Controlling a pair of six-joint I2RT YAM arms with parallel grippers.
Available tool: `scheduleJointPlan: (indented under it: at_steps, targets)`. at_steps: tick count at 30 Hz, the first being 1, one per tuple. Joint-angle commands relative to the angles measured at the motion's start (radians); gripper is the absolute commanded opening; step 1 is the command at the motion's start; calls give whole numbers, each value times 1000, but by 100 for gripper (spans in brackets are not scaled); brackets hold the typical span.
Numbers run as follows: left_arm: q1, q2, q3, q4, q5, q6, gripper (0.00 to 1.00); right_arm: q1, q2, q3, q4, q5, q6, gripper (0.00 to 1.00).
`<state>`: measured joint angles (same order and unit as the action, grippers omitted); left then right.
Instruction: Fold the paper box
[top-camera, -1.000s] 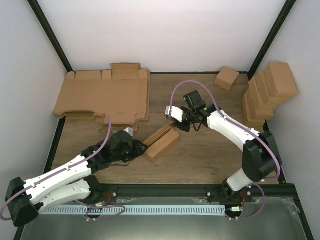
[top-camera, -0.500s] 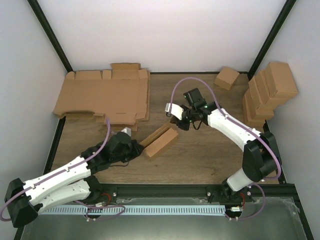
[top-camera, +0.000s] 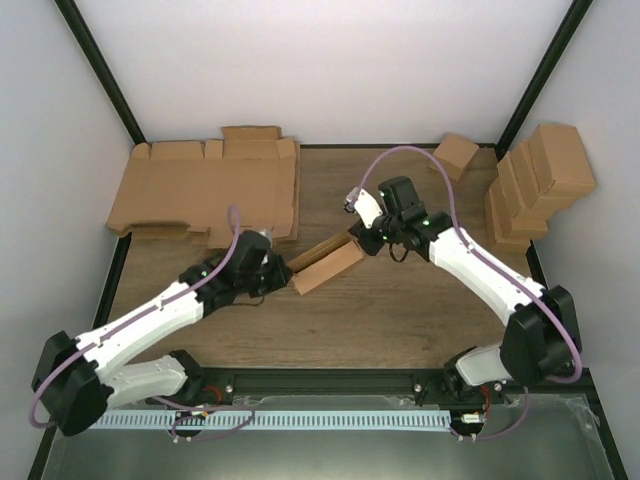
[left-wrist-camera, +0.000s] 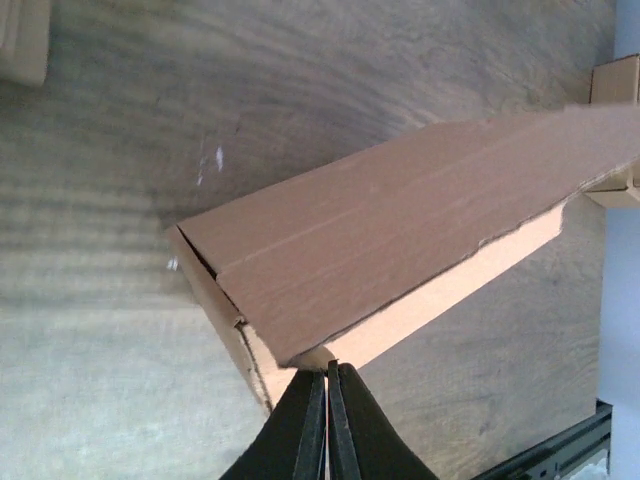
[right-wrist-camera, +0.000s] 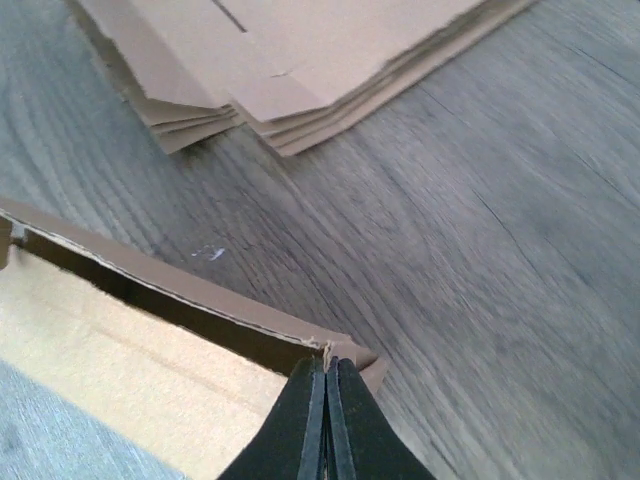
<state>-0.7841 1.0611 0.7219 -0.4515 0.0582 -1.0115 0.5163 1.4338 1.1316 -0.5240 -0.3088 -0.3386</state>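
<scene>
The paper box (top-camera: 328, 265) is a brown oblong carton, partly folded, held slantwise above mid-table between my two grippers. My left gripper (top-camera: 288, 275) is at its near-left end. In the left wrist view its jaws (left-wrist-camera: 327, 372) are pinched shut on the lower edge at the corner of the box (left-wrist-camera: 400, 230). My right gripper (top-camera: 358, 238) is at the far-right end. In the right wrist view its jaws (right-wrist-camera: 327, 365) are shut on the corner of the box wall (right-wrist-camera: 150, 290), with the light inner face showing below.
A stack of large flat cardboard sheets (top-camera: 210, 195) lies at the back left, also in the right wrist view (right-wrist-camera: 300, 60). A small cube carton (top-camera: 454, 155) sits at the back right. Several folded cartons (top-camera: 540, 185) are stacked against the right wall.
The box has shifted away from the near edge. My left gripper followed it forward, holding its near end. My right gripper has closed in on the far end, and its wrist has turned.
</scene>
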Motion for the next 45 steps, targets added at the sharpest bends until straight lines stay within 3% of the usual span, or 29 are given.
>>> scheduleJointPlan:
  at_steps: [1,11,24,27,31,35,45]
  targets:
    - [68,111,120,15,139,188,4,-1,-95,-67,58,107,210,1]
    - [81,259,237,-13,170,309,4,2,-97,-191,88,250,553,1]
    - [88,263,256,-61,169,357,8,11,-55,-184,75,283,629,1]
    - [91,262,263,-73,171,361,17,14,-50,-181,65,273,639,1]
    - [97,247,283,-102,144,377,41,24,-46,-168,58,272,639,1]
    - [108,235,316,-154,105,412,51,45,-27,-135,37,293,623,1]
    - [123,272,329,-212,11,481,40,67,-6,-110,22,320,619,1]
